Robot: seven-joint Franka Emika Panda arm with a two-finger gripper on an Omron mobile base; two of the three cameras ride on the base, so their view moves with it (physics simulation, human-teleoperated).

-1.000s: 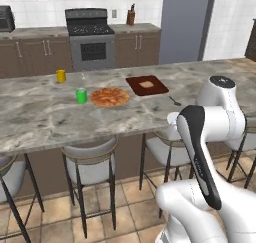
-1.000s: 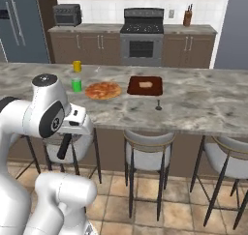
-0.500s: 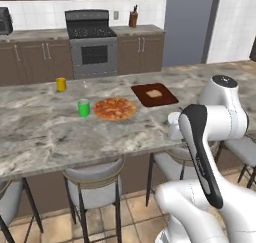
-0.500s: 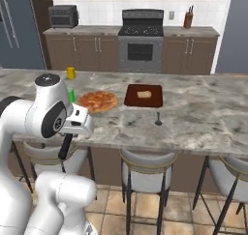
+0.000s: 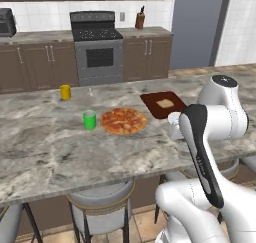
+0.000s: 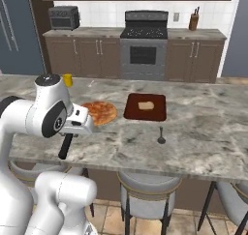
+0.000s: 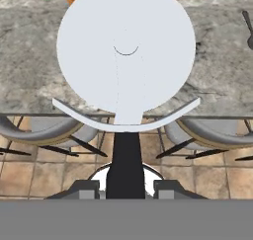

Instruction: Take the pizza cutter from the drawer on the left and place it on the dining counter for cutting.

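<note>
The whole room has slid sideways and drawn nearer over the last second: the stove and cabinets have drifted, the counter [image 5: 45, 152] now sits closer, and the stools below it have moved along. That is the base driving up to the island, not the things on it moving; the pizza [image 5: 123, 120], green cup [image 5: 89, 119], yellow cup [image 5: 65, 92] and the board [image 6: 145, 107] with its slice keep their places relative to each other. For the task this reads as the carry nearly over: the drawer part looks done, and what is left is to reach out over the marble and set the tool down. The gripper [image 7: 126, 187] is clamped on the cutter [image 7: 126, 56], its fingers either side of the black handle. In the hand view the wheel stands large and pale, a plain silvery-white disc with a curved guard under it and the short dark handle running down between the finger tips. From the right base view the handle [image 6: 65, 145] hangs below the hand, at the near edge of the counter and above a stool [image 6: 145, 193], so the cutter is in the air, not yet over the top. A small dark utensil [image 6: 161, 136] lies on the marble on the near side of the board.
</note>
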